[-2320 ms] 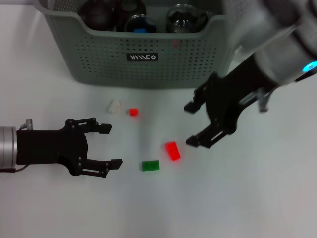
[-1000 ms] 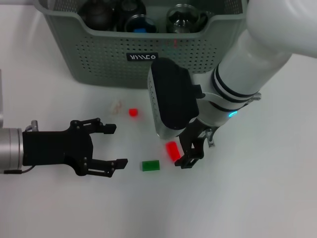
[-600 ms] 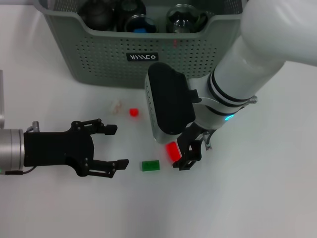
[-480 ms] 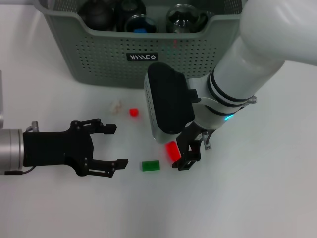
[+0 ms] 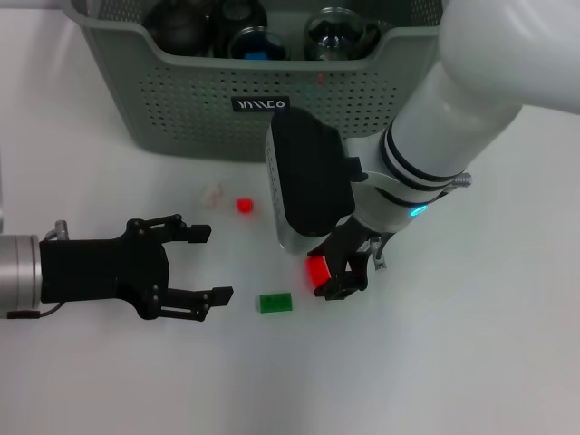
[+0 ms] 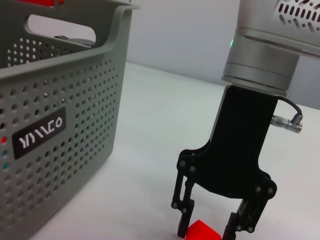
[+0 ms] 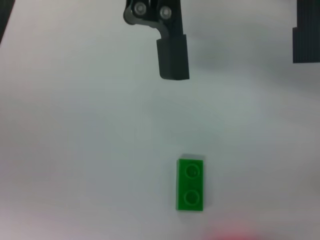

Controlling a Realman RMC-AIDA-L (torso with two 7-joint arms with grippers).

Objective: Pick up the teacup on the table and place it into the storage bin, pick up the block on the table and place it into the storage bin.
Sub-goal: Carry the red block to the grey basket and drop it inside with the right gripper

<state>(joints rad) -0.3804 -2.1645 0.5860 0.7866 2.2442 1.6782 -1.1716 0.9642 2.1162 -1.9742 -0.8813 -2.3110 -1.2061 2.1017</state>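
Observation:
The grey-green storage bin (image 5: pixel 254 100) stands at the back, with dark and glass vessels (image 5: pixel 240 36) inside; I cannot tell which is the teacup. My right gripper (image 5: pixel 326 276) points down in front of the bin, closing on a red block (image 5: pixel 316 269). The left wrist view shows that block (image 6: pixel 202 231) between the right gripper's fingers (image 6: pixel 183 207), beside the bin (image 6: pixel 50 125). My left gripper (image 5: pixel 211 263) rests open near the table's left side, level with the red block and holding nothing.
A green block (image 5: pixel 275 302) lies between the two grippers, also seen as the green block (image 7: pixel 190 191) in the right wrist view. A small red block (image 5: pixel 243 206) and a small white piece (image 5: pixel 212 194) lie nearer the bin.
My right arm swung down over the red block, its fingers are closing around it, and the block is still on the table. The left gripper stayed almost still.

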